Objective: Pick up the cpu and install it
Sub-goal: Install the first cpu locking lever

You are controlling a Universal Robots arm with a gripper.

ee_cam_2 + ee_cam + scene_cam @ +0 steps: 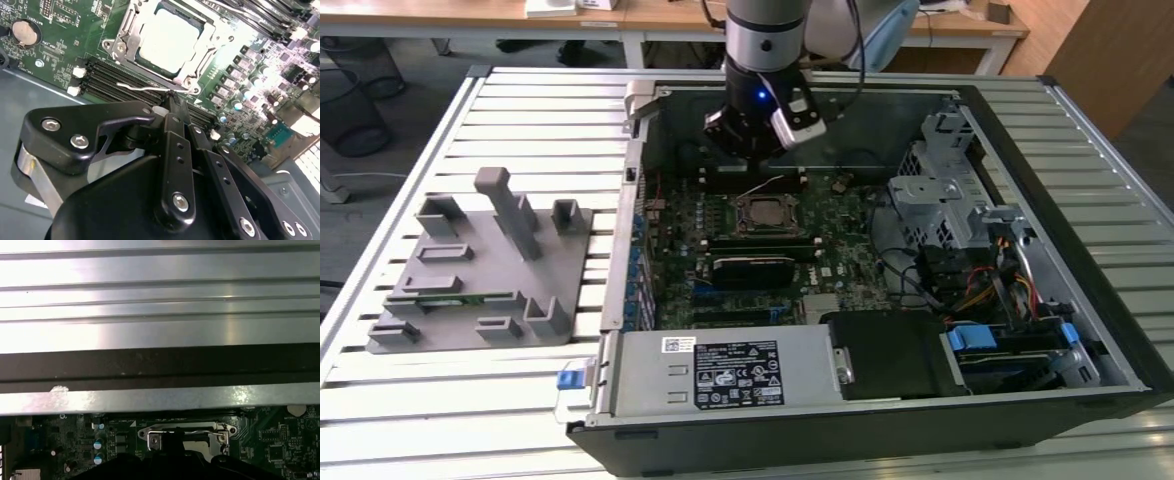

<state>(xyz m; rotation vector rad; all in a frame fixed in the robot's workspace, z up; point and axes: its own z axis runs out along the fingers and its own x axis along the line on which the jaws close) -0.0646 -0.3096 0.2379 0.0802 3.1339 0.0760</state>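
Observation:
The cpu (169, 39), a pale silver square, lies flat inside the metal socket frame (127, 37) on the green motherboard; in the exterior view the cpu (765, 213) sits mid-board. My gripper (171, 100) is shut, its black fingers (176, 150) pressed together with nothing between them. Its tip rests at the socket's edge, right by the thin wire lever (137, 88). In the exterior view the gripper (751, 163) hangs just behind the socket. In the first wrist view the socket frame (155, 432) sits just past the dark gripper tip (172, 437).
The open computer case (1107, 290) lies on a slatted metal table (520, 110). Black memory slots (115, 80) run beside the socket. A drive cage (941, 190) and cables crowd the exterior view's right. A grey parts holder (480, 265) stands outside the case on the exterior view's left.

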